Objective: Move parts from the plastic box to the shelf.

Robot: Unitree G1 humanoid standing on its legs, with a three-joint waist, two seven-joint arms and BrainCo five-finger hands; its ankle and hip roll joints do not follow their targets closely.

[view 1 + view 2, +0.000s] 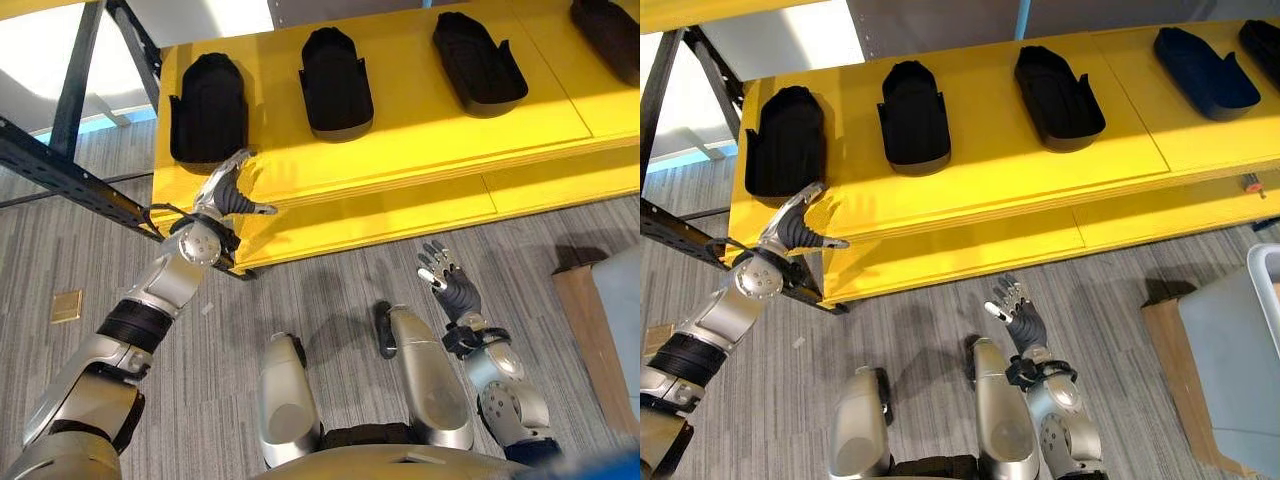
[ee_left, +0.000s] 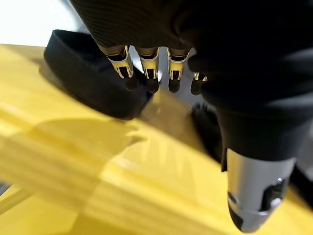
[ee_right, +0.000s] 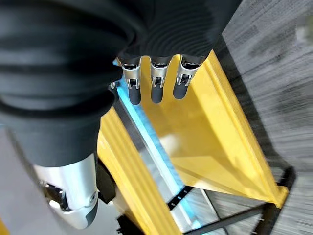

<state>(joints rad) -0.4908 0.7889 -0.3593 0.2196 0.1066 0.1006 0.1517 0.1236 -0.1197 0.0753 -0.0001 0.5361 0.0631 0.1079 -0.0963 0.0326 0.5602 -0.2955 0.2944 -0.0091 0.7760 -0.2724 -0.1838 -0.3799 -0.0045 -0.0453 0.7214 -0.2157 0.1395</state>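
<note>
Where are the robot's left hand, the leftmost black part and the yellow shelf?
left hand [image 1: 232,192]: left eye view, palm.
leftmost black moulded part [image 1: 209,108]: left eye view, its middle.
yellow shelf [image 1: 400,150]: left eye view, bare top.

from the head we look steeply down with two eyes set slightly apart; both take in the yellow shelf [image 1: 400,130], its row of black parts [image 1: 336,82] and the grey floor [image 1: 330,290] in front. the right eye reaches further right, to a grey box [image 1: 1230,360]. our left wrist camera sits very close behind the left hand [image 2: 146,73], facing along it over the shelf top toward one black part. our right wrist camera looks past the right hand [image 3: 154,81] at the shelf from the side, with the floor alongside.
</note>
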